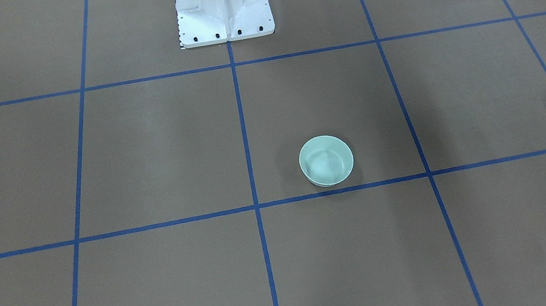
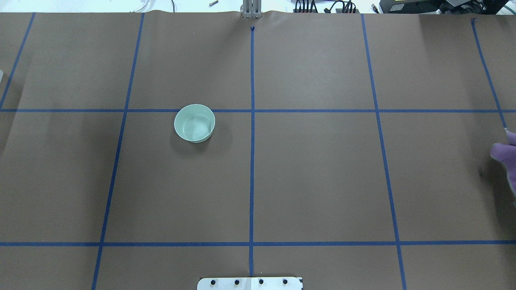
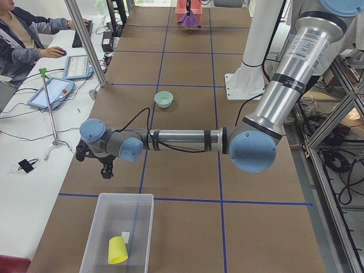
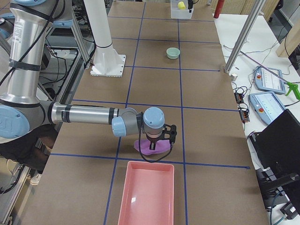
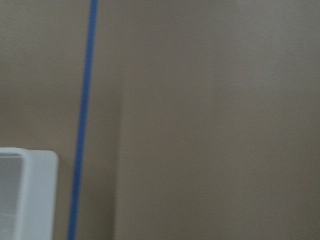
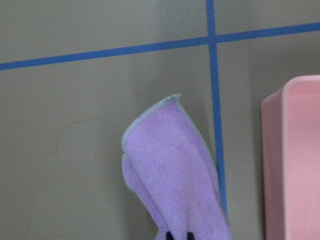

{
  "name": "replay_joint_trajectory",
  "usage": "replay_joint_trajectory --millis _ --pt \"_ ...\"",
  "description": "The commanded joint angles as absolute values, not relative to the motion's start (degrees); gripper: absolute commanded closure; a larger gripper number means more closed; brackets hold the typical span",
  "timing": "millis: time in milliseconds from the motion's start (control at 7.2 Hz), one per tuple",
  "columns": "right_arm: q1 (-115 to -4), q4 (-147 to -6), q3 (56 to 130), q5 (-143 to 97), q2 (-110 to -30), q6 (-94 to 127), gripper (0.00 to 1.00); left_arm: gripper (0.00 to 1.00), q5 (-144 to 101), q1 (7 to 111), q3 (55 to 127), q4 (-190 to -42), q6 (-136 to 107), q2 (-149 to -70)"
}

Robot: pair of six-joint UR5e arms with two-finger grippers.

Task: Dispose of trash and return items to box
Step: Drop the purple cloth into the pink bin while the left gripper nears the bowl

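My right gripper (image 4: 157,139) is shut on a purple cloth (image 4: 151,147), which hangs from it just above the table beside the near end of a pink tray (image 4: 125,202). The right wrist view shows the cloth (image 6: 172,175) dangling next to the pink tray's wall (image 6: 292,160). The cloth also shows at the overhead view's right edge (image 2: 505,155). My left gripper (image 3: 106,168) hovers beside a clear box (image 3: 100,227) that holds a yellow cup (image 3: 117,250). I cannot tell whether it is open or shut. A mint green bowl (image 2: 194,123) stands upright and empty mid-table.
The robot's white base (image 1: 222,7) stands at the table's back centre. Blue tape lines grid the brown table. The clear box corner (image 5: 30,195) shows in the left wrist view. Operators' tablets (image 3: 52,91) and a stand lie beyond the table's front edge.
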State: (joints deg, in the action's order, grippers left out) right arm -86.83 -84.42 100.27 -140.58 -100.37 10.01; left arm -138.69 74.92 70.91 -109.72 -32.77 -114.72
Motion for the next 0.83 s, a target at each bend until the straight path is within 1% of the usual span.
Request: replay_joint_trajectory --millis 0,139,278,694 --pt "-97.1 -109.3 99.5 -131.9 -90.3 -15.2 1.00 0.03 -134.4 64.6 79.5 -109.8 -50.1 -115.0" --pt "-98.9 -112.4 98.3 -127.4 -88.7 -20.4 1.00 0.02 -131.8 59.7 81.4 -109.9 -55.7 -115.2" --pt "-99.5 -111.3 94.3 -127.1 -89.2 -23.3 1.00 0.02 -128.9 55.8 81.9 -110.0 -59.8 -117.1" --pt "-99.5 -97.6 81.9 -127.1 -90.4 -24.6 1.00 0.02 -124.6 47.7 83.3 -110.0 -67.7 -119.9"
